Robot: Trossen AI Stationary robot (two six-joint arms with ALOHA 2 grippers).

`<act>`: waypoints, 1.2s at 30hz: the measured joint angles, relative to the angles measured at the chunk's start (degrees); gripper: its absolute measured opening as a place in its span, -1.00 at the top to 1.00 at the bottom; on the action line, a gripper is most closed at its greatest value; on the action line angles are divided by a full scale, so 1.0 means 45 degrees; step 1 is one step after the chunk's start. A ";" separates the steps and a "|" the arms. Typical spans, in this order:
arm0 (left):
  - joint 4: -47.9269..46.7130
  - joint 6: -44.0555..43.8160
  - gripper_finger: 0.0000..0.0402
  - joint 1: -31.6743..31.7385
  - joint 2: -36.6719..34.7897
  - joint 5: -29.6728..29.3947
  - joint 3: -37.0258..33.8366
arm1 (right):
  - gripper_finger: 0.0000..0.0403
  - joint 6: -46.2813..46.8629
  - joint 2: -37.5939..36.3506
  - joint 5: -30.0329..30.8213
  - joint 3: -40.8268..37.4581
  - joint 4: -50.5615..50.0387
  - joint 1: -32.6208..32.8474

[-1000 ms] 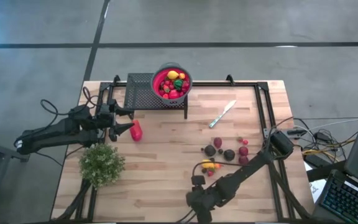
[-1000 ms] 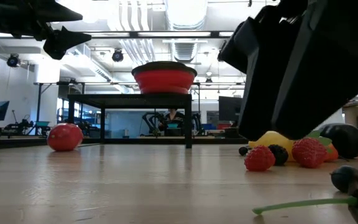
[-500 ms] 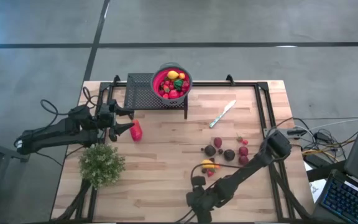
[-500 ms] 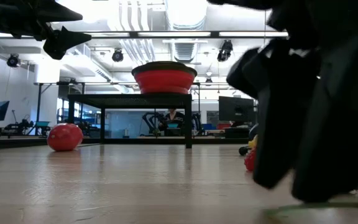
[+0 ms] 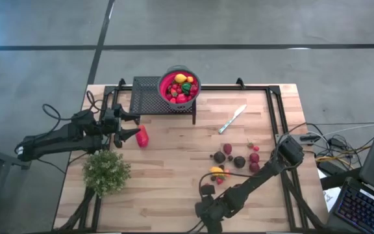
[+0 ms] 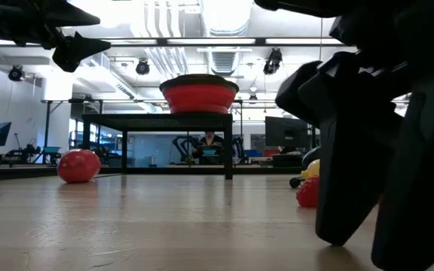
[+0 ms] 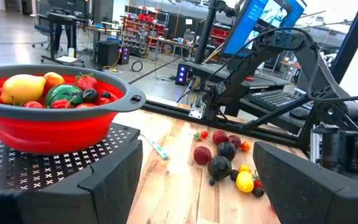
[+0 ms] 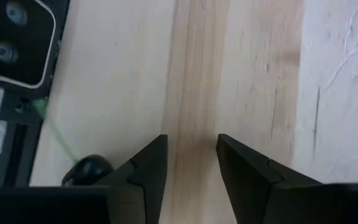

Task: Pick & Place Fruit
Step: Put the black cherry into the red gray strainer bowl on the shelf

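Several fruits [image 5: 180, 88] in red bowl [image 5: 194, 80]

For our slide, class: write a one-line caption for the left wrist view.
Open left hand faces a red bowl of toy fruit on a black rack, with loose fruit scattered across the wooden table.

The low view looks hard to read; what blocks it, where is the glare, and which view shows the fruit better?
Low view: the right arm is a dark silhouette covering the loose fruits, and ceiling lights glare above the red bowl. Left wrist view: evenly lit, and the fruits show clearly.
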 joint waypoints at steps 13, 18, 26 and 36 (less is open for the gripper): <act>-0.0004 0.0000 -0.55 0.0000 0.0003 0.0000 0.0000 | 0.36 -0.3590 -0.0926 -0.1151 0.0847 -0.0913 0.0175; -0.0004 -0.0005 -0.55 0.0003 0.0001 0.0000 0.0000 | 0.24 -0.5096 -0.0923 -0.2305 0.1093 -0.1471 0.0676; -0.0009 -0.0002 -0.55 0.0000 -0.0002 0.0000 0.0000 | 0.01 -0.5824 -0.0615 -0.1958 0.1030 -0.0835 0.1102; -0.0014 -0.0004 -0.55 0.0001 0.0003 0.0000 0.0000 | -0.13 -0.5736 -0.0214 -0.0629 0.1025 -0.0371 0.1098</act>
